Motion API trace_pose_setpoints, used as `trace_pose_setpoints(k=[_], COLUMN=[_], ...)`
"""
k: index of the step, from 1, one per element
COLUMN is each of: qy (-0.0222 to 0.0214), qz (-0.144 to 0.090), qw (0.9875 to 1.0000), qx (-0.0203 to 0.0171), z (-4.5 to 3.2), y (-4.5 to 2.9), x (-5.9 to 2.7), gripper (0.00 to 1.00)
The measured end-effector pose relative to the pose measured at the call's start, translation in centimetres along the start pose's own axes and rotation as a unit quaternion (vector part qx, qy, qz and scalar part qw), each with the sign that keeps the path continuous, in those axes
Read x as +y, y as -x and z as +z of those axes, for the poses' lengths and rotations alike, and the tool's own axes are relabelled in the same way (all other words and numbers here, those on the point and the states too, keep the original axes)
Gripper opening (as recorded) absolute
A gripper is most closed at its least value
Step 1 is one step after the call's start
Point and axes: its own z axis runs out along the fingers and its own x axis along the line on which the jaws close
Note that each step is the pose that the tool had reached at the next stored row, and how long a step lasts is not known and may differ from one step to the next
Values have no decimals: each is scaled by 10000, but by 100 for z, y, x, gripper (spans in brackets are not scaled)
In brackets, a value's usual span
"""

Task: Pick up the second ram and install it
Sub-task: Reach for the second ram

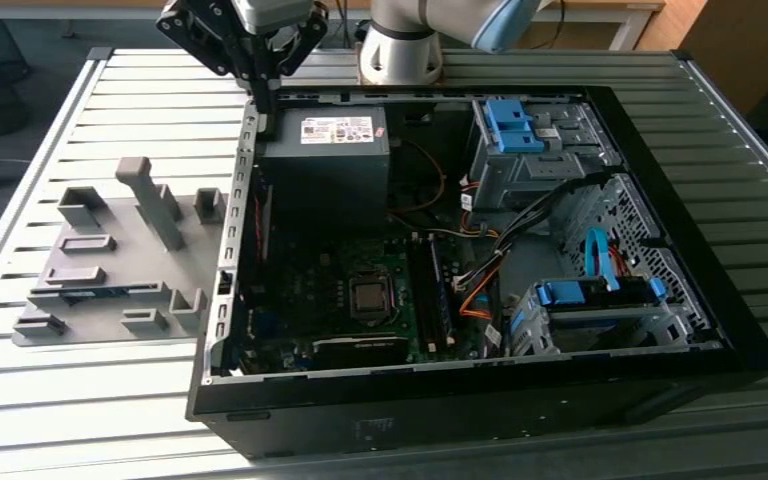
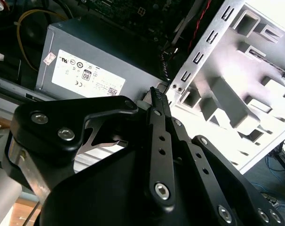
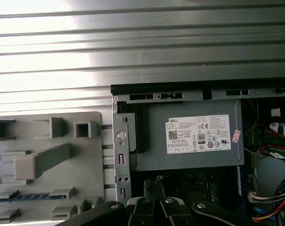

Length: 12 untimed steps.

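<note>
The second ram (image 1: 97, 292) lies flat in a shallow slot of a grey holder (image 1: 124, 262) that sits on the slatted metal counter (image 1: 131, 110), just beside the open computer case (image 1: 491, 395) on the exterior view's left. In the first wrist view the second ram (image 3: 25, 197) shows as a thin blue strip between low grey blocks of the holder (image 3: 93, 155), with one end running out of the picture. Nothing touches it.

The hand (image 1: 267, 98) is well apart from the stick. It hangs over the far corner of the case, above the wall that faces the holder and close to the grey power supply (image 1: 324, 165). Seen from the exterior view, the ram lies nearer the camera and further to that view's left than the hand does.

The hand is clenched and empty. In the second wrist view its two black fingers (image 2: 157, 122) press together up to the tip, with the power supply (image 2: 95, 61) behind them. In the first wrist view the hand (image 3: 154, 182) points down at the case interior just below the power supply (image 3: 189, 141).
</note>
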Motion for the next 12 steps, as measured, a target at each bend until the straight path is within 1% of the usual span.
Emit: trace_pose_setpoints(k=[12], qy=[0], qz=[0], qw=[10000], qx=[0], z=[4], y=[-66], x=[-5], gripper=[11])
